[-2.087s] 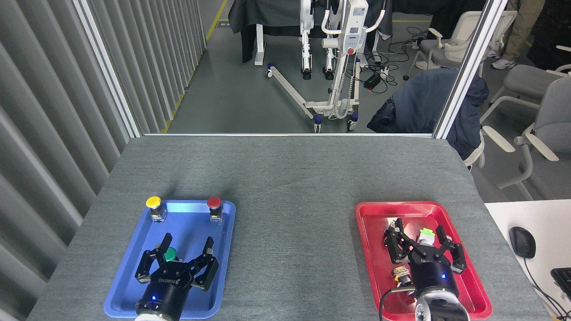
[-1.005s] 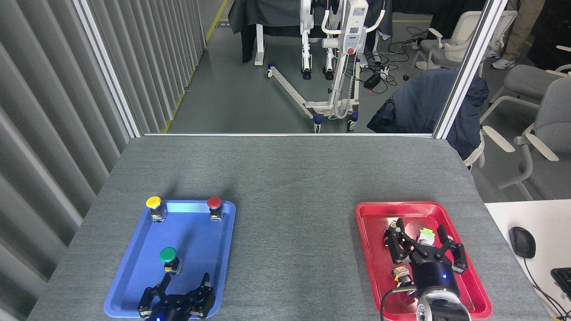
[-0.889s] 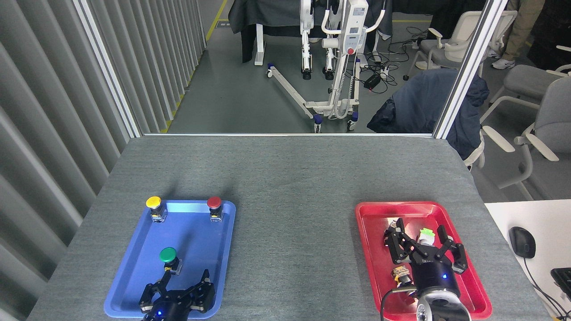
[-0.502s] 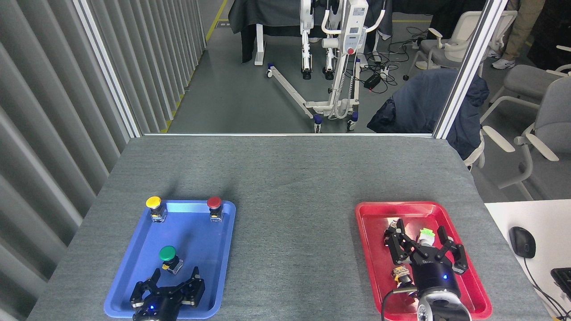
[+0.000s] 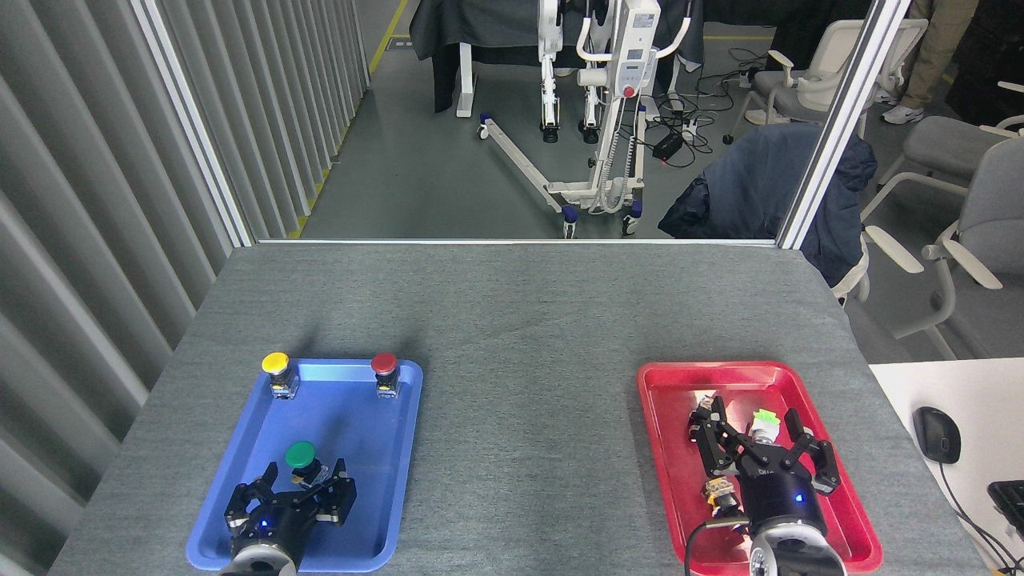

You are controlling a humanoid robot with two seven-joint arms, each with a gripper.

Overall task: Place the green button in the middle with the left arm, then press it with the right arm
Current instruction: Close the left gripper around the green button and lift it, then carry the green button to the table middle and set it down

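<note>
Left gripper (image 5: 306,472) straddles the green button (image 5: 302,457), fingers spread.

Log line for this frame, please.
phase: reaching | left hand: open, at green button in blue tray | right hand: open, over red tray | middle: no button yet

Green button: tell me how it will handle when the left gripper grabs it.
The green button looks top-heavy, with a wide cap on a small base, so it may tip. It probably stays rigid and light. The open left gripper should likely close on the base, since the round cap could slip.
</note>
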